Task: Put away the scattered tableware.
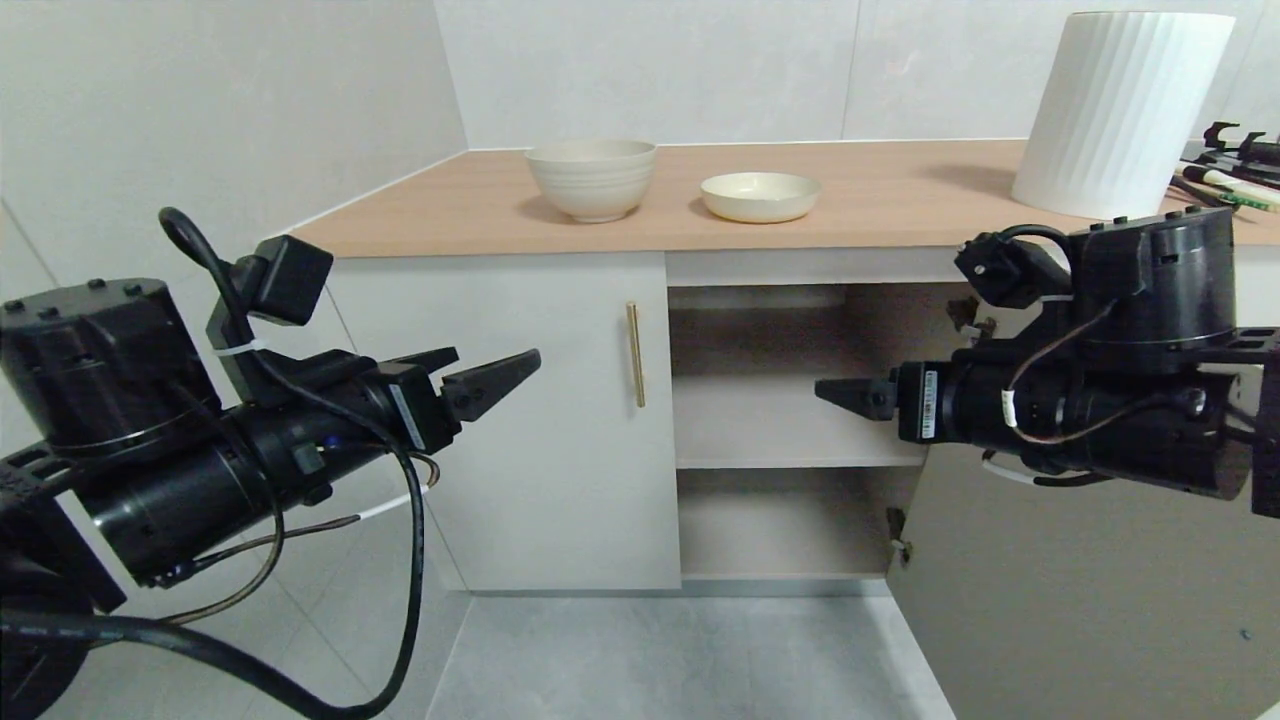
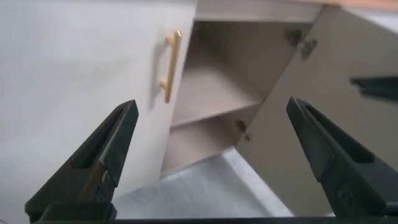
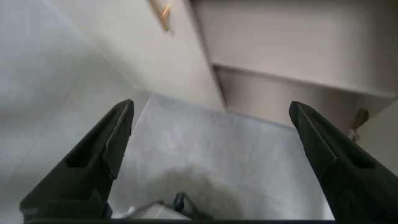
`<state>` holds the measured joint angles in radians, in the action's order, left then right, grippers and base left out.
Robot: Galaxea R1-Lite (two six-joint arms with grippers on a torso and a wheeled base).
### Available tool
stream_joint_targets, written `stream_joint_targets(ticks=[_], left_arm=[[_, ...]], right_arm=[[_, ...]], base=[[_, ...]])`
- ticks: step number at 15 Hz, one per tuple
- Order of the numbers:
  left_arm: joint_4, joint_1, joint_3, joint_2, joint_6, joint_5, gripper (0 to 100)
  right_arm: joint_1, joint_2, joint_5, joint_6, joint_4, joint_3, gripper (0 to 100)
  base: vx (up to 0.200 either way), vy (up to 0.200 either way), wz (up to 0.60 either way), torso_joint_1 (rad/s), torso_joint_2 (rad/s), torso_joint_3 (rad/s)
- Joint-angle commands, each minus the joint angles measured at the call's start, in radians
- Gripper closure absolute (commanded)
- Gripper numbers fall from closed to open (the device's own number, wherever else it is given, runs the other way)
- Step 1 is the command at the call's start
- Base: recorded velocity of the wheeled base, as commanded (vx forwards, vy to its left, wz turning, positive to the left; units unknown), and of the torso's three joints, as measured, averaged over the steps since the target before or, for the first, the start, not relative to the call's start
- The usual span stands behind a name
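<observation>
Both pieces sat untouched on the counter (image 1: 900,190): the deep bowl (image 1: 591,178) towards its left end, the shallow dish (image 1: 759,196) just beside it. The left gripper (image 1: 490,375) and right gripper (image 1: 845,393) hung below the front edge, jaws spread and empty, flanking the open cabinet (image 1: 790,330), likely the tableware's destination.

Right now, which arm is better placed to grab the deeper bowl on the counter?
Probably left: the left gripper, open, hangs nearer the deeper bowl; the right gripper is on the far side of the shallow dish.
</observation>
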<state>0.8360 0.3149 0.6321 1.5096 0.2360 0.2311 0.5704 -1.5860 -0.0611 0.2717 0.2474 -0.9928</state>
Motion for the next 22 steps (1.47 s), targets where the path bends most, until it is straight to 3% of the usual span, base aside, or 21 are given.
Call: stream_joint_targets(ticks=[1,6,9,22], left_arm=[[-0.003,-0.003,0.006,-0.022,0.002,-0.001,0],[-0.005,0.000,0.004,-0.023,0.003,0.002,0],[-0.001,0.000,0.004,-0.023,0.037,0.016,0],[-0.006,0.026,-0.002,-0.052,0.014,0.016,0]], right_arm=[[0.003,0.046,0.004,0.000,-0.016,-0.001,0],[0.014,0.044,0.006,0.003,-0.017,0.002,0],[0.014,0.054,0.006,0.003,-0.019,0.006,0],[0.043,0.161,0.021,0.041,-0.036,0.034,0]], base=[[0.000,0.000,0.00,0.000,0.00,0.000],[0.000,0.000,0.00,0.000,0.00,0.000],[0.000,0.133,0.00,0.000,0.00,0.003],[0.000,0.015,0.00,0.000,0.00,0.001]])
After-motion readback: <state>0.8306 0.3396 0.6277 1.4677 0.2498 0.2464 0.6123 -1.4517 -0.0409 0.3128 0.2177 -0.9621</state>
